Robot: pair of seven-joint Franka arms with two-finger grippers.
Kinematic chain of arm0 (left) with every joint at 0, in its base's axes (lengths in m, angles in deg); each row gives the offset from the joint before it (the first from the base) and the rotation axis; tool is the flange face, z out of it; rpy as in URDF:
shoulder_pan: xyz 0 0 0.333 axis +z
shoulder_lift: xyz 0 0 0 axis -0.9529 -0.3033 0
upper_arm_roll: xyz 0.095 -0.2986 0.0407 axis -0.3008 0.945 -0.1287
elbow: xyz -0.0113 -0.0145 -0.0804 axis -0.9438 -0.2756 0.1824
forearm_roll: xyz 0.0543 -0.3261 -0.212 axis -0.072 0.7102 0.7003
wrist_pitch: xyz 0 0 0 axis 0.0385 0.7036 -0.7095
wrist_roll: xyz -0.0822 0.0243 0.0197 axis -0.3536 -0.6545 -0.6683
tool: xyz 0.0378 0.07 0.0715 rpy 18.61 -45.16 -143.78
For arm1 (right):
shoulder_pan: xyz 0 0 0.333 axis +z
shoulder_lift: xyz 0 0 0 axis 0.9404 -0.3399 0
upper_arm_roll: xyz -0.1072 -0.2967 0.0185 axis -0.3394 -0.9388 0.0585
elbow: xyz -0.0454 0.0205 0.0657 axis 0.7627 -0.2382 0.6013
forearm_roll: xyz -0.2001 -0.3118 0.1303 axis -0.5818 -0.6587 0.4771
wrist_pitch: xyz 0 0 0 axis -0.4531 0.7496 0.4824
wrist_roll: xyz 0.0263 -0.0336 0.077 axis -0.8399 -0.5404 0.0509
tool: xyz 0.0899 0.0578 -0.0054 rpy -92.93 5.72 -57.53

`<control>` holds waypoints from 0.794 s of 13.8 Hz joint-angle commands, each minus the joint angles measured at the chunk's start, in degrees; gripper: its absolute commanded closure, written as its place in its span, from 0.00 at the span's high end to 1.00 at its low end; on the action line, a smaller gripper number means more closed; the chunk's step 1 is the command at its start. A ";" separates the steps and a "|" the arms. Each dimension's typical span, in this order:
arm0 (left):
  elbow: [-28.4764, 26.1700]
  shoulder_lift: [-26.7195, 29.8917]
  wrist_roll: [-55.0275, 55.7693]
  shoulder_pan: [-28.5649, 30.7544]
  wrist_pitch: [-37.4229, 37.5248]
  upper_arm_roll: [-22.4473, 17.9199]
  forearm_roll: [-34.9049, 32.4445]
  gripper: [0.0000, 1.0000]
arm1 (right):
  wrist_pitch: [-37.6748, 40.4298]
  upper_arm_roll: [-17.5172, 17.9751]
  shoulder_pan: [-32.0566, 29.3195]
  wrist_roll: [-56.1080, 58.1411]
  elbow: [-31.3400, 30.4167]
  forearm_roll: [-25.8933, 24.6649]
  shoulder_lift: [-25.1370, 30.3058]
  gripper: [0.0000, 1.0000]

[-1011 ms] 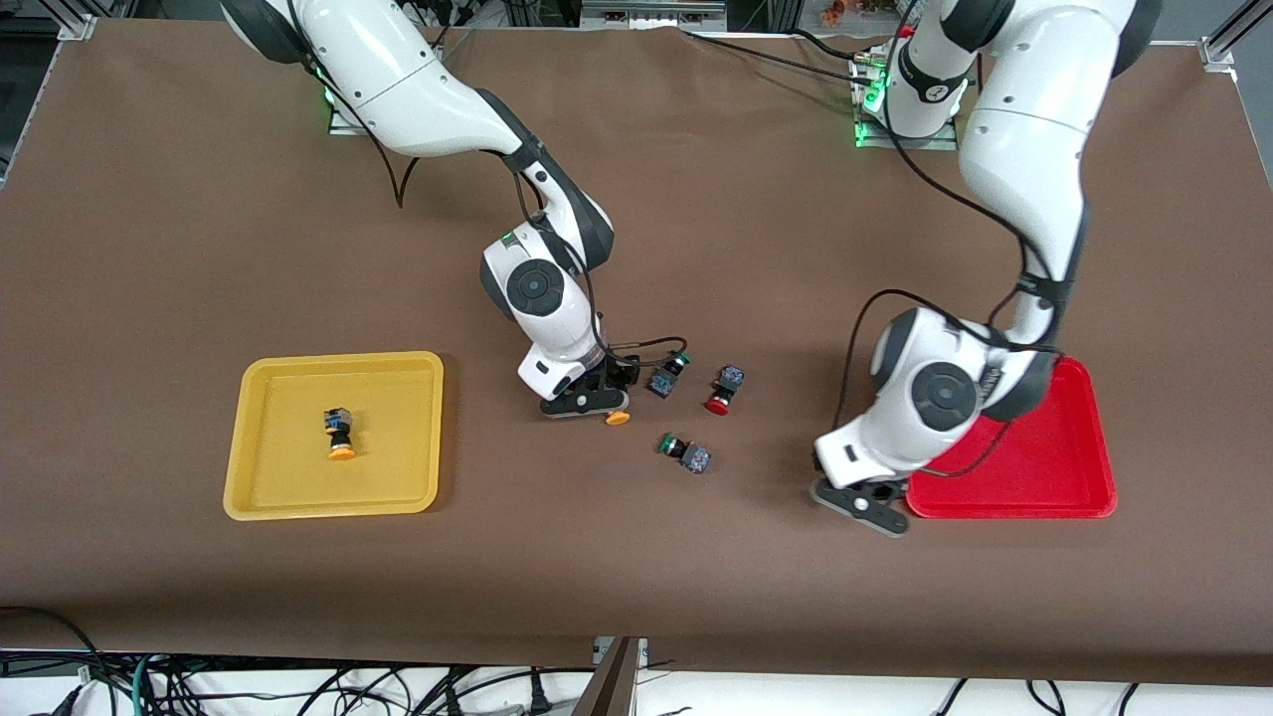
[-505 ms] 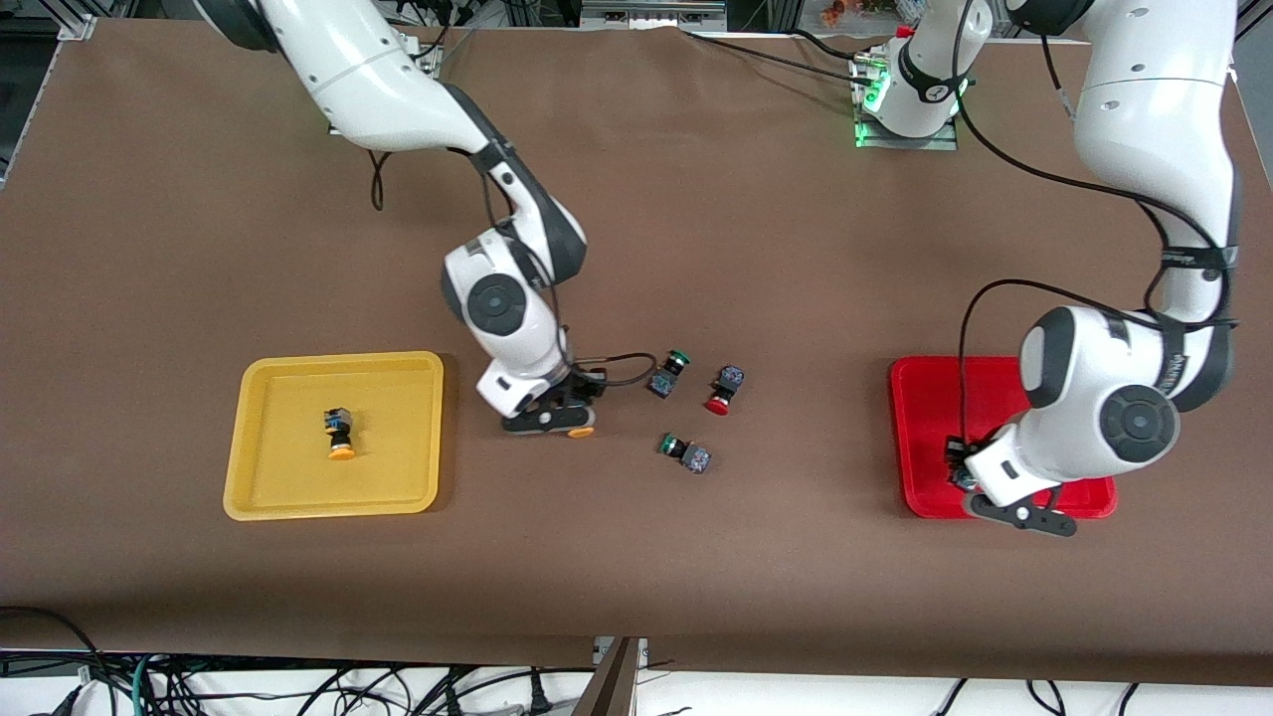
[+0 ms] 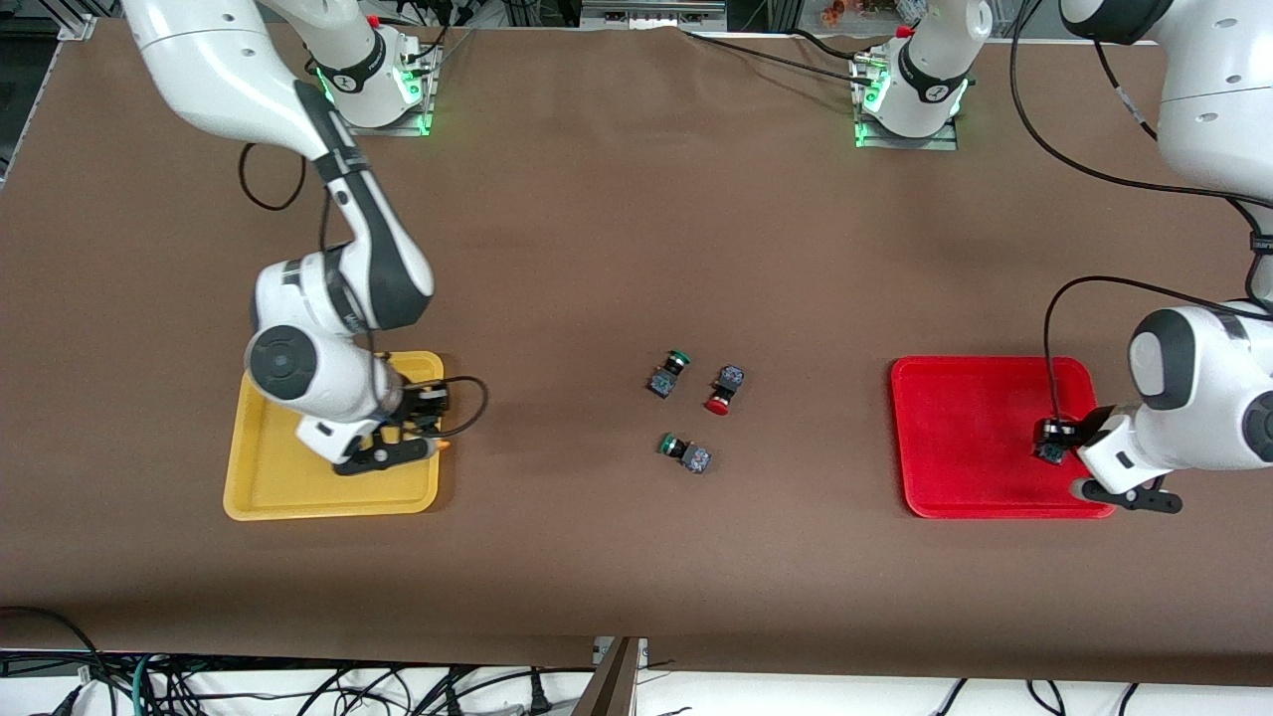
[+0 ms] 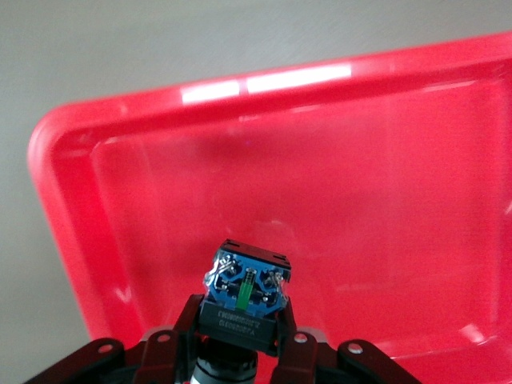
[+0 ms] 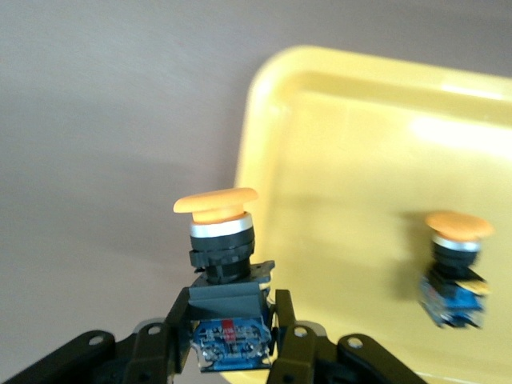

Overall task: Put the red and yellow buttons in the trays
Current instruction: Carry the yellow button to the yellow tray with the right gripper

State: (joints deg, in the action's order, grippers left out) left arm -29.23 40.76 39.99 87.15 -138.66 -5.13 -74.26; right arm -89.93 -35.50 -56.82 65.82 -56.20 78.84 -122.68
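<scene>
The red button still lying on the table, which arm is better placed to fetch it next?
Probably the left: its tool carries a switch over the red tray, where the loose red button belongs. The right tool holds a yellow button at the yellow tray.

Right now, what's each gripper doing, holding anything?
Left gripper: shut on a button over the red tray.
Right gripper: shut on a yellow-capped button over the yellow tray's edge.
</scene>
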 commanded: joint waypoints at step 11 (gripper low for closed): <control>-8.88 0.45 -0.20 4.61 -7.40 0.60 5.34 0.21 | -7.23 -0.57 -5.22 7.53 -9.87 0.87 0.79 0.29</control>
State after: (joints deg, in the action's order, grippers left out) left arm -36.57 39.98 40.03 91.14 -145.40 -5.08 -70.51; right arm -96.75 -36.55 -61.61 72.63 -65.14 78.90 -122.92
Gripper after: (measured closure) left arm 0.604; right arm 0.568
